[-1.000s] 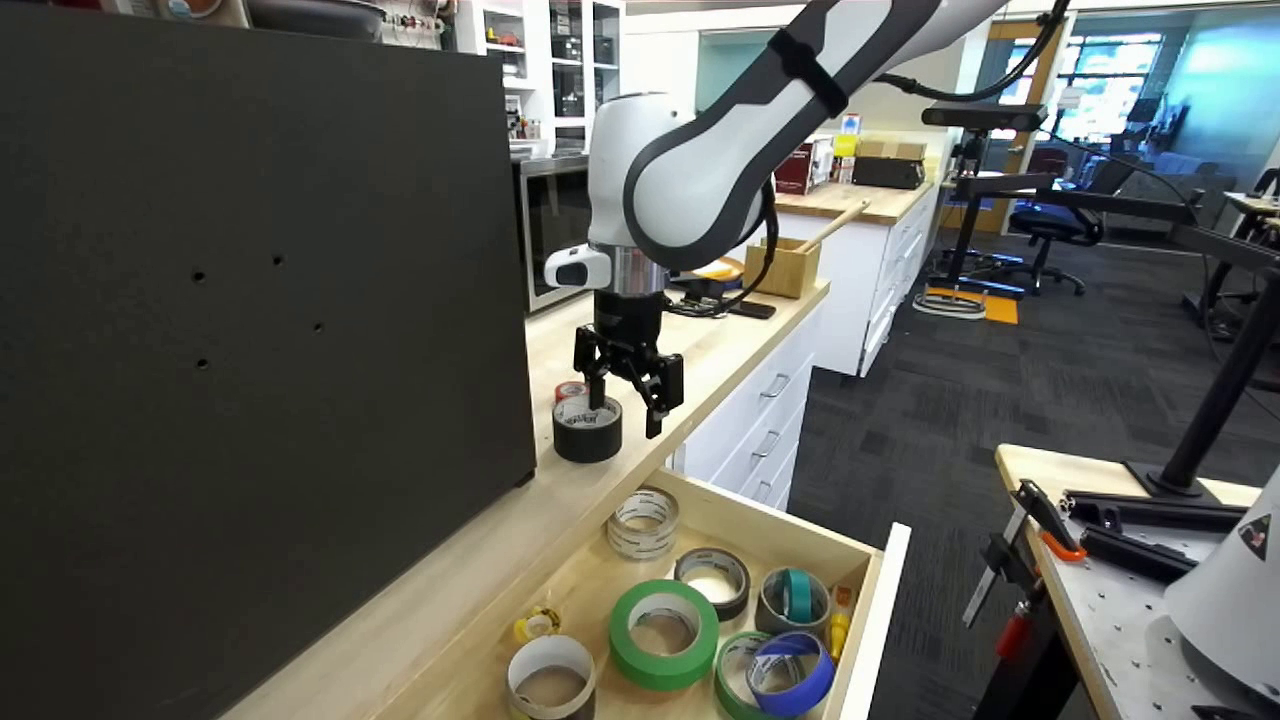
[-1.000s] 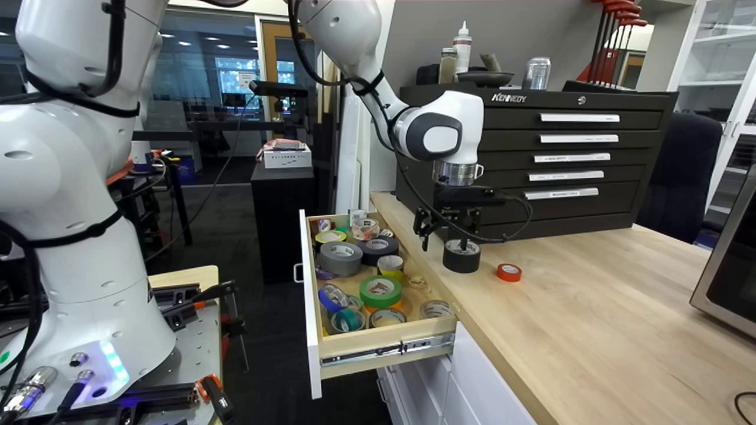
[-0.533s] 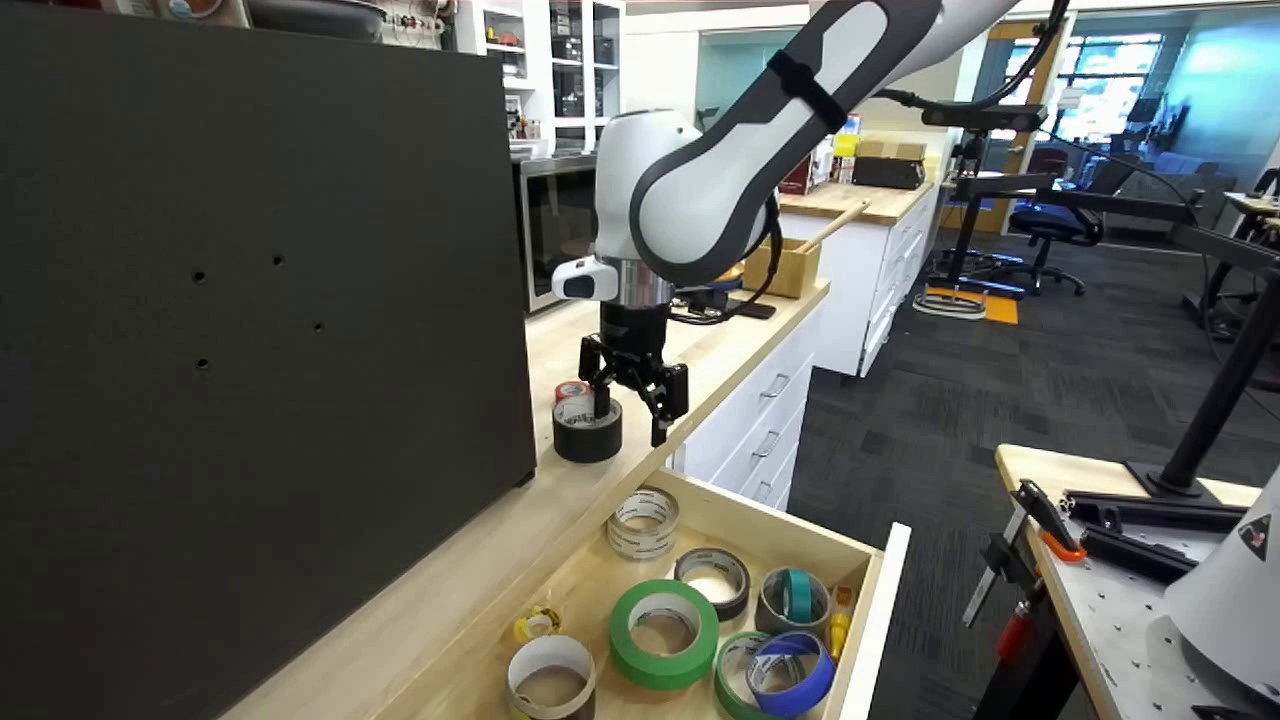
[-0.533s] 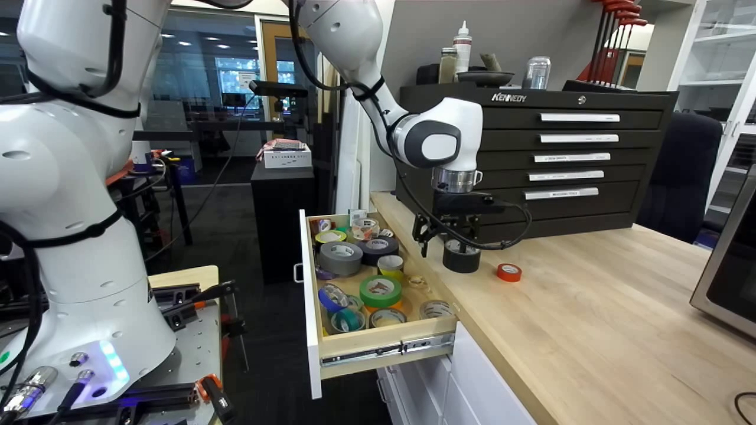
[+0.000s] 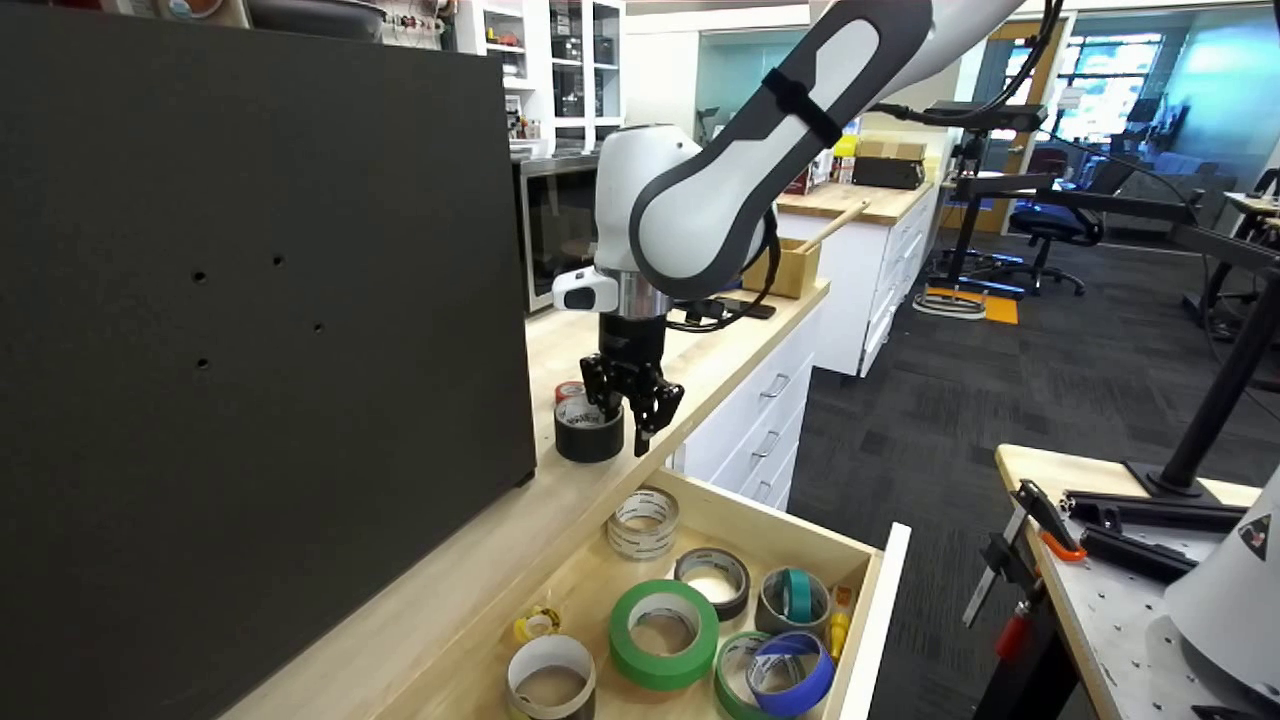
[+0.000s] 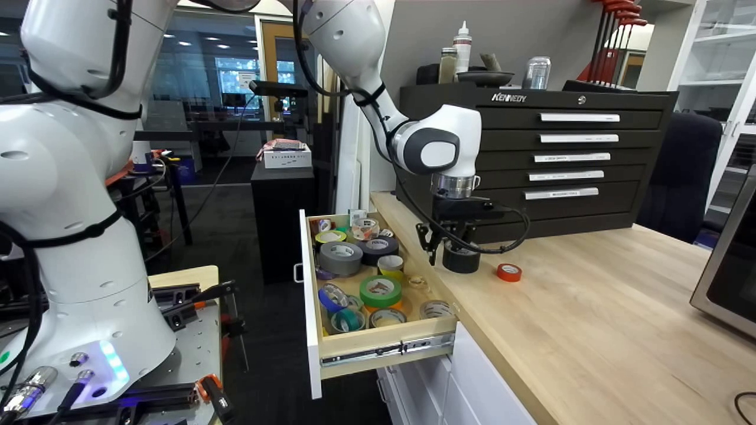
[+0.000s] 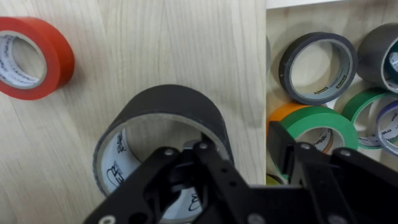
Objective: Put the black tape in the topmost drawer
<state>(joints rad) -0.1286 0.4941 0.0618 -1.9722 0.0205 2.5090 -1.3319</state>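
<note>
The black tape (image 5: 588,442) lies flat on the wooden counter, close to the edge above the topmost drawer. That drawer (image 6: 313,342) is pulled out and holds many tape rolls. My gripper (image 5: 627,430) points down over the tape's drawer side. In the wrist view one finger reaches into the ring of the black tape (image 7: 174,98), at its inner wall. The opposite finger (image 7: 279,140) is outside the ring, with a gap between it and the tape's outer wall. The jaws are partly open around that wall. The inner fingertip is hidden by the ring in an exterior view.
A small red tape roll (image 6: 508,272) lies on the counter beside the black tape. A tall dark tool chest (image 6: 567,153) stands close behind. In the drawer are a green roll (image 5: 664,635), a clear roll (image 5: 643,540) and a blue roll (image 5: 800,695). A microwave (image 6: 732,254) sits farther along.
The arm has come down, lowering one finger deeper into the tape's ring. The fingers have moved nearer to each other. The tape has shifted very slightly toward the drawer.
</note>
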